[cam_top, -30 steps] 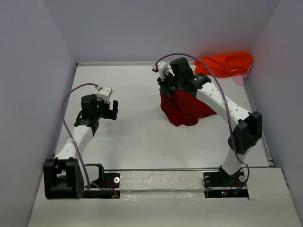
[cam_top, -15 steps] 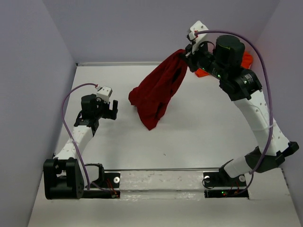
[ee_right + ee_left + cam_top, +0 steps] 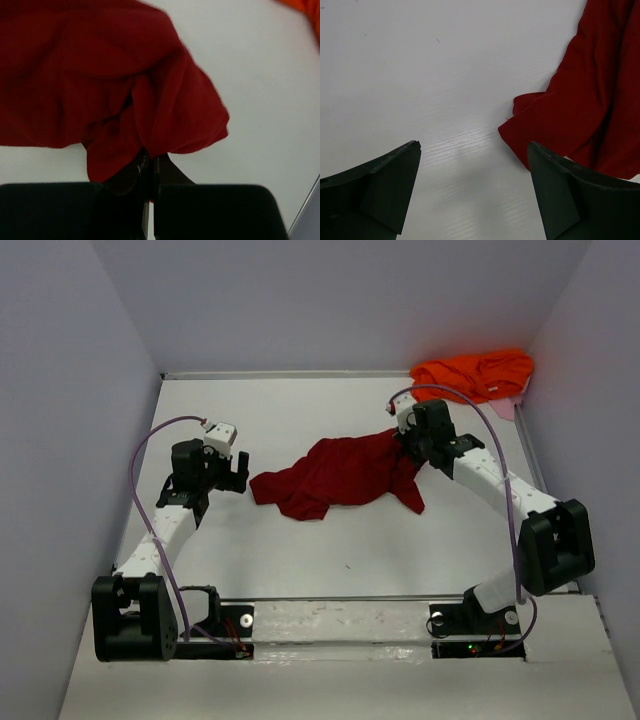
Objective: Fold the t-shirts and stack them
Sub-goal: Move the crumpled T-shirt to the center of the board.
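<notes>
Crimson is what has changed most. The dark crimson red cloth t-shirt (image 3: 340, 475) hung in the air from the raised right arm half a second ago. We now see it lying on the white table (image 3: 300, 550), drawn out into a long, rumpled shape and not folded. A full second ago it was a tight heap under that arm.

The right gripper (image 3: 408, 432) has come down with the shirt and sits at its right end. In the right wrist view its jaws are pinched almost together on a fold of the red cloth.

The left gripper (image 3: 232, 472) has not moved across the three moments. It hovers near the shirt's left end, apart from it. Its jaws stand wide, and we see only bare table between them.

The bright orange cloth t-shirt (image 3: 475, 373) lies crumpled where it lay before, well apart from the red shirt, beyond its right end on the side away from the arm bases. A pink scrap (image 3: 505, 408) shows at the orange shirt's right end, by the right wall.

Under the red shirt the table is smooth, matte white, with a few small dark specks on the side towards the arm bases. Pale grey-lilac walls (image 3: 340, 300) close in the space around the shirt on the left, right and far sides.
</notes>
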`<state>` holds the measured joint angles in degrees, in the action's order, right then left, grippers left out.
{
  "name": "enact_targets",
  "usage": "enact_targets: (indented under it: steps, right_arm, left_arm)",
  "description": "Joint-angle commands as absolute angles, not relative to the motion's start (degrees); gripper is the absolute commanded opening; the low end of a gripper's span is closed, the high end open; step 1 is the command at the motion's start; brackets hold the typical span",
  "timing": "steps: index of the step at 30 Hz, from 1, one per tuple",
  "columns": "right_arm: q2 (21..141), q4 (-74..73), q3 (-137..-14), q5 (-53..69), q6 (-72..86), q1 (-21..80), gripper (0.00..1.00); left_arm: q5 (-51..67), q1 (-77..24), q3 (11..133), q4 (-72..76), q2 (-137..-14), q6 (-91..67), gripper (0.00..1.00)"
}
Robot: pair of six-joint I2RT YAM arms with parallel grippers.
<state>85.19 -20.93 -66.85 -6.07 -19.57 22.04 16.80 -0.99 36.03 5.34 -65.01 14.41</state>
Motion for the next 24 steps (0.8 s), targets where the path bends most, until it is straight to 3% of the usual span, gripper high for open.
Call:
enact_targets:
  steps: [1,2,3,4,5,7,8,13,24]
  right_arm:
    - [84.37,-11.87,-63.21,-7.56,-18.81,20.66,0.0]
    - [86.29,-11.95,-63.02,-7.99,-18.72,20.65,0.0]
    - [87.0,-12.21,-62.84,-8.17,-18.02,20.65,0.1]
    - [87.45,-13.52,-63.02,-7.74,-18.02,20.65,0.31]
    - [87.19,-14.23,-63.1,-5.91,-17.93,20.65,0.42]
    - [86.23,-16.78,-63.8,-4.23,-17.49,20.65,0.62]
    - [85.7,-18.27,-64.16,-3.09,-17.32,20.65,0.65]
    - [81.48,-26.79,-63.55,0.52,-17.31,20.65,0.71]
    - [79.01,-27.25,-51.16,0.79,-17.93,20.65,0.7]
  left_arm:
    - [18.37,-0.79,36.91,6.86,-63.37,14.33,0.96]
    - [18.37,-0.79,36.91,6.86,-63.37,14.33,0.96]
    - [18.37,-0.79,36.91,6.86,-63.37,14.33,0.96]
    - [18.28,-0.79,36.83,6.94,-63.28,14.5,0.96]
    - [18.28,-0.79,36.65,7.03,-63.28,14.59,0.96]
    - [18.28,-0.79,36.56,7.03,-63.28,14.59,0.96]
    - [18.28,-0.79,36.48,7.03,-63.37,14.59,0.96]
    - [18.19,-0.79,36.56,7.12,-63.2,14.68,0.96]
    - [18.54,-0.79,36.74,7.21,-63.98,14.77,0.97]
